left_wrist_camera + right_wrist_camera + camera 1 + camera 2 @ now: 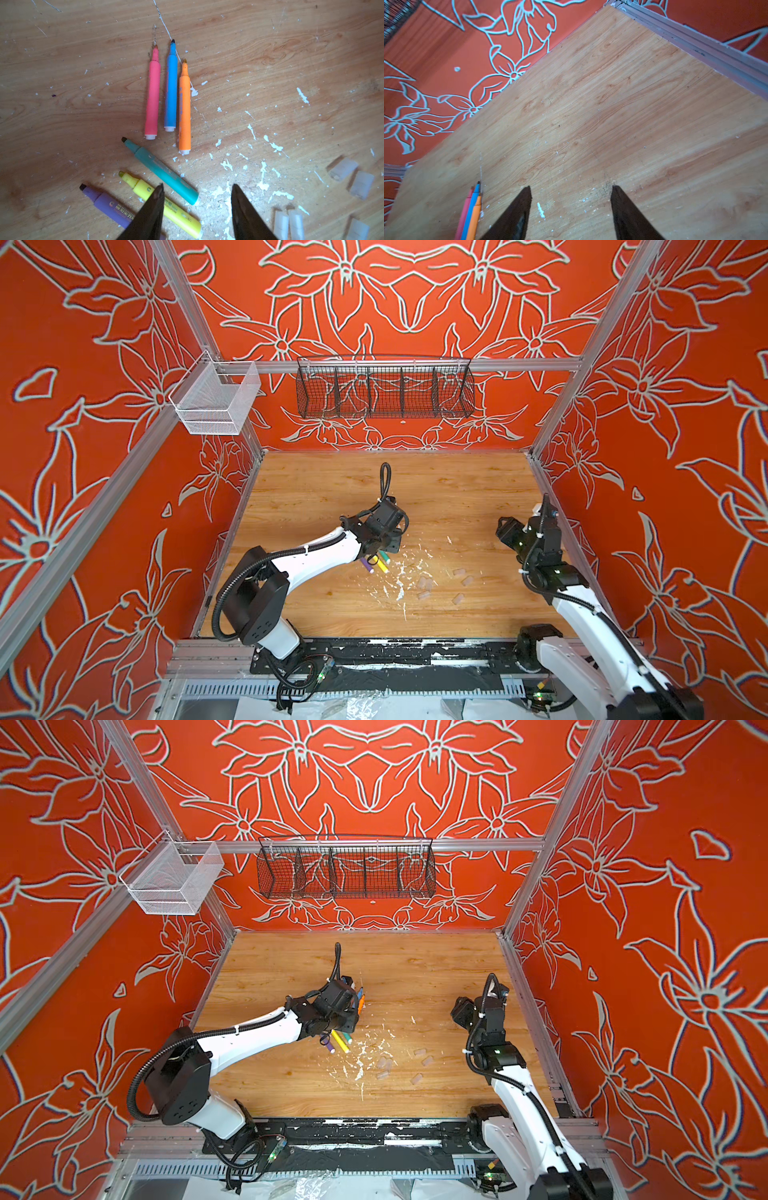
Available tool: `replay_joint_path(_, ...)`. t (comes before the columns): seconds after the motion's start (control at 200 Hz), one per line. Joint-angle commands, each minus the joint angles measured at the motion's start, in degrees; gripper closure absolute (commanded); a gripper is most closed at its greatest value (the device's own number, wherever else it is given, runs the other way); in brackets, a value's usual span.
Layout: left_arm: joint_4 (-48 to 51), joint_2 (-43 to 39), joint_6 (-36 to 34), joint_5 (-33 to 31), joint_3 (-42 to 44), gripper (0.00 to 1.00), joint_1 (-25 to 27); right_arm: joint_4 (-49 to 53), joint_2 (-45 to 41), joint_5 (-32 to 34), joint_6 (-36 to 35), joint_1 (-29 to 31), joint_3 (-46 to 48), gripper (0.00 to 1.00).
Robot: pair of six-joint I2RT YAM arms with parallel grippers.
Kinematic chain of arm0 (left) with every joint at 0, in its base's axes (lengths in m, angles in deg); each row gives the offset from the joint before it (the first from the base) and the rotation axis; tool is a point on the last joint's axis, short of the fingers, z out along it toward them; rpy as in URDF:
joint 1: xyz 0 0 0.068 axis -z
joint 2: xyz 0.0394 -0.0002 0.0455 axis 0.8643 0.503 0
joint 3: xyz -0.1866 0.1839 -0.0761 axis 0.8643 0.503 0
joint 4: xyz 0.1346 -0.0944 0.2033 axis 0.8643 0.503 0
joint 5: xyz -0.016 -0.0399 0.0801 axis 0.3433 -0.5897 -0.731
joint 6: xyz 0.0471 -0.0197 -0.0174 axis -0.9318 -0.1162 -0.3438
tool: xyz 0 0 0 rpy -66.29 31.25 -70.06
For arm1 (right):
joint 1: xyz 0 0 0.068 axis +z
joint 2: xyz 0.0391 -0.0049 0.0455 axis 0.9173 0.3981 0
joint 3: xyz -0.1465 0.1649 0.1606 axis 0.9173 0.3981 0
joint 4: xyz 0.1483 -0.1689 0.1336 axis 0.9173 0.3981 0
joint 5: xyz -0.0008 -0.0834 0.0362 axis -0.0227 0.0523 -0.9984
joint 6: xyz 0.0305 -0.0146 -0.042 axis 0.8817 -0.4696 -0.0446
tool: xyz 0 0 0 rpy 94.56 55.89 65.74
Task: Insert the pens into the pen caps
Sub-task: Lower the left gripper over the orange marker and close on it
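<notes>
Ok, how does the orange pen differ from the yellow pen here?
The orange pen has a slimmer barrel than the yellow pen. The orange pen ends in a fine point, the yellow pen in a broad chisel tip. The orange pen lies parallel beside the blue pen; the yellow pen lies slanted between the purple pen and the green pen. Both are uncapped, flat on the table.
</notes>
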Motion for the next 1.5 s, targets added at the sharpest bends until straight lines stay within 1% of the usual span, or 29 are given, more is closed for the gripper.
replay_joint_path(0.0, 3.91, 2.38, -1.77, -1.32, -2.71, 0.52, 0.07, -2.38, 5.64, 3.12, 0.97, 0.43, -1.71, 0.44)
replay_joint_path(0.05, 4.49, 3.71, -1.9, -1.38, -3.76, 0.53, 0.07, -1.33, 7.28, 2.31, 2.36, 0.43, -1.85, 0.44)
replay_joint_path(0.12, 4.91, 5.66, -2.27, -1.03, -5.04, 0.56, 0.08, -1.16, 7.9, -1.0, 0.99, 0.66, -2.53, 0.44)
replay_joint_path(0.22, 6.13, 8.46, -2.57, -2.37, -6.87, 0.58, 0.06, 0.03, 7.36, -0.88, 0.9, 1.18, -3.08, 0.42)
replay_joint_path(0.345, 7.69, 12.45, -3.16, -3.15, -9.8, 0.6, 0.07, 0.24, 6.75, -2.85, 1.4, 1.97, -3.66, 0.42)
replay_joint_path(0.42, 9.06, 14.99, -3.26, -4.01, -11.99, 0.62, 0.07, 0.28, 6.05, -2.16, 0.54, 3.47, -3.93, 0.42)
replay_joint_path(0.56, 12.13, 19.48, -3.26, -2.8, -16.06, 0.67, 0.07, 1.11, 4.67, 0.67, -1.1, 5.77, -4.37, 0.41)
replay_joint_path(0.811, 15.64, 23.99, -1.99, -4.29, -19.8, 0.69, -0.66, 1.54, 5.68, 0.67, -1.83, 6.69, -5.32, 0.41)
replay_joint_path(1.141, 15.49, 26.06, -2.84, 2.14, -21.05, 0.69, -2.3, 2.33, 5.49, 1.58, -2.38, 7.57, -5.85, 0.41)
replay_joint_path(1.361, 16.79, 29.31, -3.16, 4.38, -23.72, 0.7, -3.59, 2.96, 4.65, 2.46, -2.73, 7.87, -5.87, 0.41)
replay_joint_path(1.496, 19.9, 32.11, -2.83, 4.58, -26.44, 0.7, -4.82, 2.96, 4.21, 2.42, -2.82, 8.0, -5.76, 0.41)
